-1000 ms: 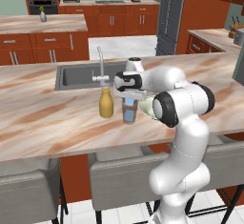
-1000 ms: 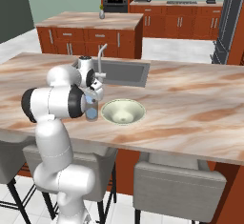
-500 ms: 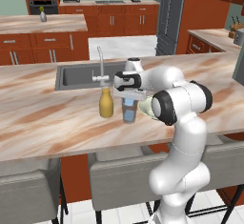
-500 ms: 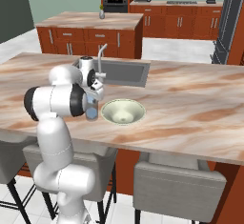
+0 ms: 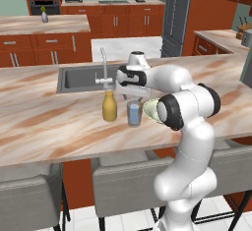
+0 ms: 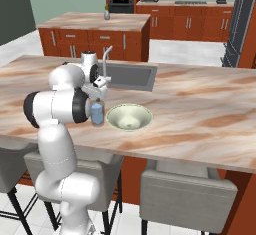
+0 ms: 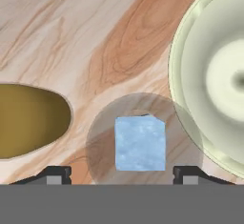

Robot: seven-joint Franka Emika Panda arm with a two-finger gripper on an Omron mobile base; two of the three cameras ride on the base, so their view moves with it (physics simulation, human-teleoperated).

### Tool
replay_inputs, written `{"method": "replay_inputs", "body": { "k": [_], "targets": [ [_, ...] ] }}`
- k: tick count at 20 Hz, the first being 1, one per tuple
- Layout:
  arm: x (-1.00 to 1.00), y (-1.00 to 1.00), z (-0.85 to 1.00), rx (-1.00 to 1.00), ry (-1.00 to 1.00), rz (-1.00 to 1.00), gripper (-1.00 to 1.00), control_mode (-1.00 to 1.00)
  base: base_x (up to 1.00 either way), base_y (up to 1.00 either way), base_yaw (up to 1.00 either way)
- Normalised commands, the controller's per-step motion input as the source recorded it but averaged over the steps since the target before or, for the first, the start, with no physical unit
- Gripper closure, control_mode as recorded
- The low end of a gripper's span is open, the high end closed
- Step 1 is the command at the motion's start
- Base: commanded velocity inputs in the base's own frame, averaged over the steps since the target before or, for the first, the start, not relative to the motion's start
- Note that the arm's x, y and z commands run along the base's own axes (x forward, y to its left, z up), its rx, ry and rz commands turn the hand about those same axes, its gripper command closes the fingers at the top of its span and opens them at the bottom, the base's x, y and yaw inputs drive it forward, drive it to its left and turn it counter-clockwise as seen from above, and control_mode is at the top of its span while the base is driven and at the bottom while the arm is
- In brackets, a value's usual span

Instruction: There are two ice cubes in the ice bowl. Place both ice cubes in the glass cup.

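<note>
While the gripper (image 7: 122, 174) hangs right above the cup (image 7: 143, 139), its tips stand wide apart, 1 on each side of the rim, holding nothing. Pale-blue ice (image 7: 140, 143) lies inside the cup; whether it is 1 cube or 2 stacked cannot be told. Just beside the cup sits the bowl (image 6: 129, 117), and the yellow bottle (image 5: 109, 106) stands on its other side, on the marble counter (image 6: 200, 114).

A small clear greyish round glass cup (image 7: 102, 137) sits on the brown-veined marble counter (image 7: 71, 32); inside it lies a pale-blue translucent ice cube (image 7: 140, 143); the shallow cream-greenish bowl (image 7: 190, 99) overlaps its right side; a yellow-amber bottle (image 7: 28, 120) stands apart on the left; two dark fingertips (image 7: 57, 174) flank the cup, spread wide.
</note>
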Motion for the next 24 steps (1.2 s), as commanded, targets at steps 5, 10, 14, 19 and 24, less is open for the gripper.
{"method": "replay_inputs", "body": {
  "k": [5,10,14,19,24],
  "targets": [
    [-0.09,0.00,0.48,0.00,0.00,0.00,-1.00,-1.00,0.00,0.00,0.00],
    [-0.91,-0.14,0.38,0.01,0.01,0.00,-1.00,-1.00,0.00,0.00,0.00],
    [-1.00,-0.35,-0.09,0.00,0.00,0.00,-1.00,-1.00,0.00,0.00,0.00],
    [-1.00,-0.63,-0.30,-0.07,-0.22,0.07,-1.00,-1.00,0.00,0.00,0.00],
    [-1.00,-0.50,0.00,-0.19,-0.78,0.14,-1.00,-1.00,0.00,0.00,0.00]
  ]
}}
